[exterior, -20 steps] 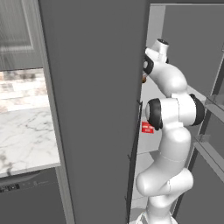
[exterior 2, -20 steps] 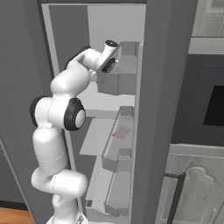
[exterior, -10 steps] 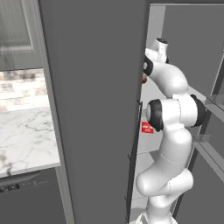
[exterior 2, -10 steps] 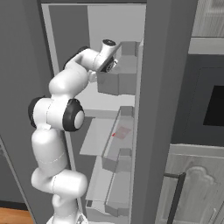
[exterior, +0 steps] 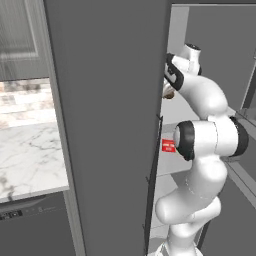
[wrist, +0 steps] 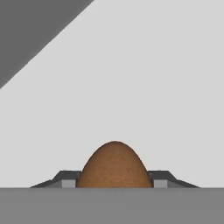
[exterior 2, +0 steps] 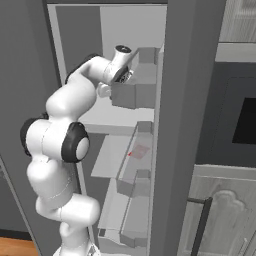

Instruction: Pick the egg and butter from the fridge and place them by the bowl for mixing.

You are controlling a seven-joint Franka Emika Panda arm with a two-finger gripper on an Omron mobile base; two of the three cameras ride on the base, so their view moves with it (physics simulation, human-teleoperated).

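Note:
The egg (wrist: 114,166), a brown oval, sits between my two fingertips in the hand view, and both touch its sides. My gripper (wrist: 114,180) is shut on it, over a pale grey fridge shelf. In the left base view the egg (exterior: 168,94) peeks out brown at the edge of the dark fridge (exterior: 110,125) door, where my hand reaches onto an upper shelf. From the right base view my hand (exterior 2: 120,65) is deep in the fridge (exterior 2: 125,30) behind a door bin. The bowl is out of view.
The butter, a small red packet (exterior: 168,145), lies on the middle shelf, also seen as the red packet (exterior 2: 139,151) from the right. Grey door bins (exterior 2: 135,92) stand close beside my hand. A marble counter (exterior: 25,160) lies to the left, an oven (exterior 2: 240,125) to the right.
The jaws have closed in on the egg. The hand has shifted slightly upward on the upper shelf; the elbow has swung outward and lower.

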